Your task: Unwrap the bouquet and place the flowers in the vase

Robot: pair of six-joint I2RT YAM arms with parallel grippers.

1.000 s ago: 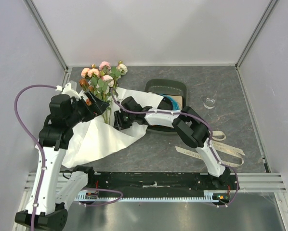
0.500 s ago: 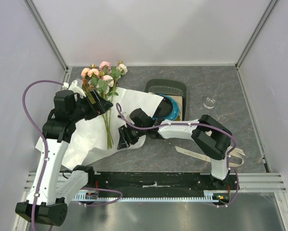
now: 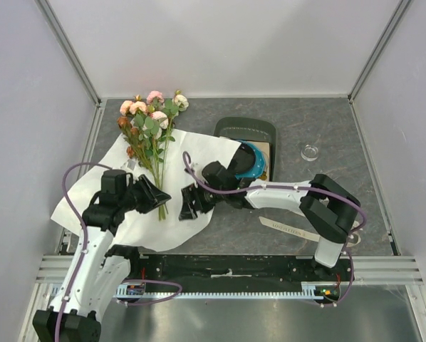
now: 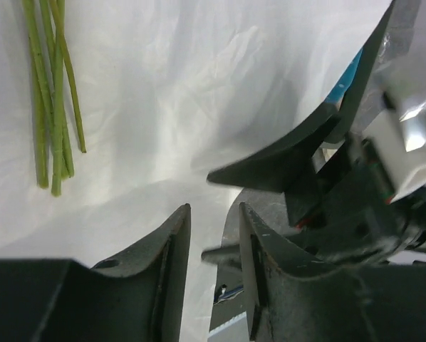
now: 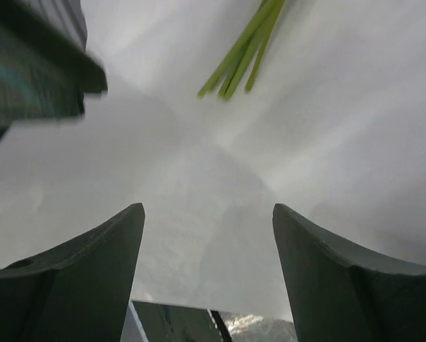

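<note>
The bouquet is unwrapped: the flowers lie with their pink and cream blooms at the back left, and their green stems rest on the spread white paper. My left gripper hovers low by the stem ends. Its jaws stand a narrow gap apart over the paper's edge, with nothing clamped. My right gripper faces it from the right. It hangs wide open over the paper, just short of the stems. The small clear vase stands far right at the back.
A dark green tray with a blue-rimmed plate sits behind my right arm. Cream ribbon lies on the grey table at the front right. The two grippers are almost tip to tip.
The paper has been spread flat under the flowers. My right gripper has opened and let the paper go. My left gripper swung down toward the near side and its jaws narrowed.
</note>
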